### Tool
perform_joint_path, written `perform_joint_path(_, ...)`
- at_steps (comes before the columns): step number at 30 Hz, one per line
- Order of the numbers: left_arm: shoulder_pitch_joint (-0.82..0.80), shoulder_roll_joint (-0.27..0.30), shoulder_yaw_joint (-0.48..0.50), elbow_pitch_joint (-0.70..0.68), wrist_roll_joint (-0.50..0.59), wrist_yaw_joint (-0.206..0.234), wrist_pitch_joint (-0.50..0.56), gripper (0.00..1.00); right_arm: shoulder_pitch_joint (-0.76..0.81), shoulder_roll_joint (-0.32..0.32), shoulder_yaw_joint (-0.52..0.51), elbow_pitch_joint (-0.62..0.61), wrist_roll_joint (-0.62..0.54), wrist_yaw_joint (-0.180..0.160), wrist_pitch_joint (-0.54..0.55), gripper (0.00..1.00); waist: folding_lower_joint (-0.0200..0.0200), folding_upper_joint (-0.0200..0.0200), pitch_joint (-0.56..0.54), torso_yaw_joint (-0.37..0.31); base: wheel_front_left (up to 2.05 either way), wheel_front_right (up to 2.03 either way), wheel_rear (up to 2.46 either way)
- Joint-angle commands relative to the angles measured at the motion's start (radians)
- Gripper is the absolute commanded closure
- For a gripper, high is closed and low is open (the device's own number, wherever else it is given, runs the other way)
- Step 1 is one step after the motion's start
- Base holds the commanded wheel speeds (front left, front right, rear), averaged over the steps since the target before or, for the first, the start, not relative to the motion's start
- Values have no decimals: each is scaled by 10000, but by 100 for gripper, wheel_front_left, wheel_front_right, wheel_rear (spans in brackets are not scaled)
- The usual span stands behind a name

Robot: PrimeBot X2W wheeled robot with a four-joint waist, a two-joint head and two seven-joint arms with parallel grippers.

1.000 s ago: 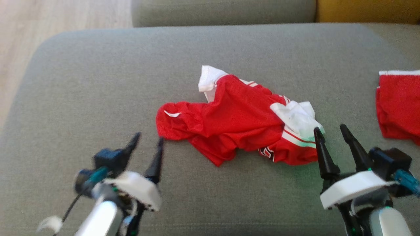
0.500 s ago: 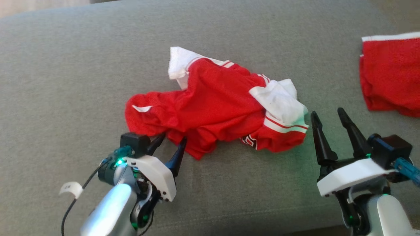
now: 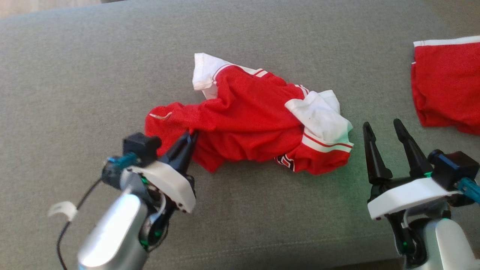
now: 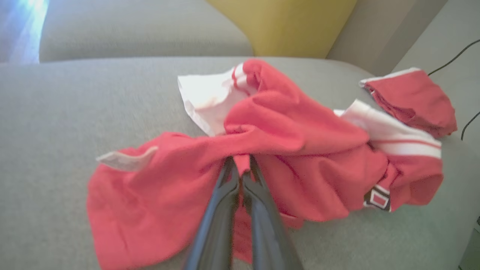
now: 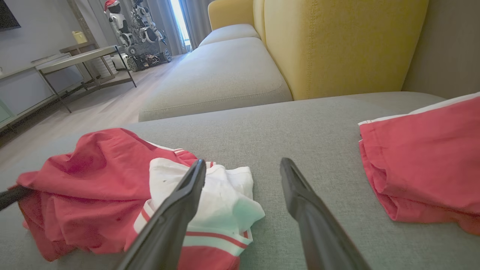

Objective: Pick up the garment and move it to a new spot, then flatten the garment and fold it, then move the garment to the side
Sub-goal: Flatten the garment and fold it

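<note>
The garment (image 3: 255, 123) is a crumpled red jersey with white trim, lying mid-cushion on the grey sofa (image 3: 93, 75). My left gripper (image 3: 189, 137) is shut on a pinch of red fabric at the garment's near-left part; the left wrist view shows the cloth (image 4: 262, 150) bunched between the closed fingers (image 4: 240, 169). My right gripper (image 3: 382, 127) stands open just right of the garment's white-striped end, holding nothing. In the right wrist view its fingers (image 5: 195, 183) frame the garment's white end and bare cushion beside it.
A second red piece with a white edge (image 3: 446, 82) lies at the cushion's far right, also seen as a red piece (image 5: 423, 161) in the right wrist view. A yellow backrest (image 5: 337, 41) rises behind. Another grey cushion (image 5: 213, 78) and wood floor lie beyond.
My left gripper reached into the garment's near-left edge and shut on the fabric, pinching it into a bunch. The head camera tilted down earlier. The right gripper stayed open.
</note>
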Motion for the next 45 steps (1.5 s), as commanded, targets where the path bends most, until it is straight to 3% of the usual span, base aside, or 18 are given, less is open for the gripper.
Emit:
perform_joint_path(1, -508, 279, 460, -482, 54, 64, -91, 100, -306, -35, 184, -322, 67, -9, -87, 0, 0, 0, -74, 85, 0, 0, 0)
perform_joint_path(13, -320, 1900, 1959, -4124, 228, 1309, 558, 100, -188, -35, 236, -239, 339, -9, -149, 0, 0, 0, -359, 385, 0, 0, 0)
perform_joint_path(19, 424, 2339, 2551, -4828, 95, 1888, 857, 100, -188, -35, 220, -195, 451, -9, -224, 0, 0, 0, -273, 446, 0, 0, 0)
perform_joint_path(26, 454, 2169, 2820, -3627, -406, 1822, 589, 100, -432, -35, 339, -183, 496, -9, -242, 0, 0, 0, 32, 359, 0, 0, 0)
perform_joint_path(36, -1045, 1731, 2946, -279, -1025, 1103, 178, 100, -692, -35, 485, -154, 531, -9, -278, 0, 0, 0, 499, -176, 0, 0, 0)
perform_joint_path(39, -1228, 1623, 2923, 713, -1175, 909, 122, 79, -696, -35, 438, -131, 553, -9, -316, 0, 0, 0, 543, -323, 0, 0, 0)
perform_joint_path(42, -1155, 1500, 2985, 1361, -1301, 829, -170, 92, -639, -35, 370, -106, 575, -9, -351, 0, 0, 0, 546, -380, 0, 0, 0)
perform_joint_path(45, -993, 1410, 3051, 1694, -1411, 808, -367, 97, -591, -35, 341, -89, 588, -9, -368, 0, 0, 0, 525, -377, 0, 0, 0)
